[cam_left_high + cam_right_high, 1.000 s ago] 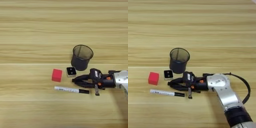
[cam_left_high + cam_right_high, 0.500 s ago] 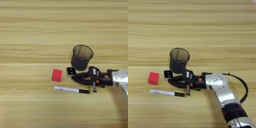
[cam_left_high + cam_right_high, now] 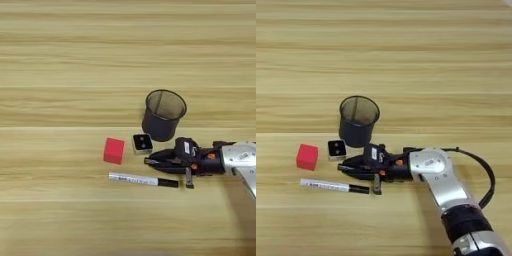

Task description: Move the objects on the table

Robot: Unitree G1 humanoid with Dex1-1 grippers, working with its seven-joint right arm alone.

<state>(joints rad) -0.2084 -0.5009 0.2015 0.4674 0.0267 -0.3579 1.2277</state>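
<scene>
**Spotter:** Markers and the pen cup (image 3: 163, 116) are what you have to move. The cup stands upright on the table (image 3: 60, 60), and I'll place everything else from it. The white-barrelled marker (image 3: 143, 179) lies flat in front of the cup and a little to its left. Its black cap points right.

**Operator:** And the black marker?

**Spotter:** You won't pick it out from here. Your pincer (image 3: 152, 163) lies low over the table just in front of the cup, pointing left. It is black too, so a black marker in or under it would blend in. The pincer is shut, but I cannot tell whether it is holding anything.

**Operator:** What else is close?

**Spotter:** A small white block (image 3: 142, 143) sits just in front-left of the cup, very near the tip of your pincer. A red cube (image 3: 114, 150) lies further left of the cup. Neither looks like yours to move, so keep off them.

**Operator:** How will the things handle?

**Spotter:** I'd expect the white marker to be light, stiff and smooth. It is round, so it will likely roll if you nudge it sideways. Take it across the barrel near the middle, with your pincer square to its length, and press straight down. The cup looks thin-walled and light, so it may tip or slide if you brush it. I'd pinch one side of its rim, one jaw inside and one outside, and lift it slowly.
</scene>
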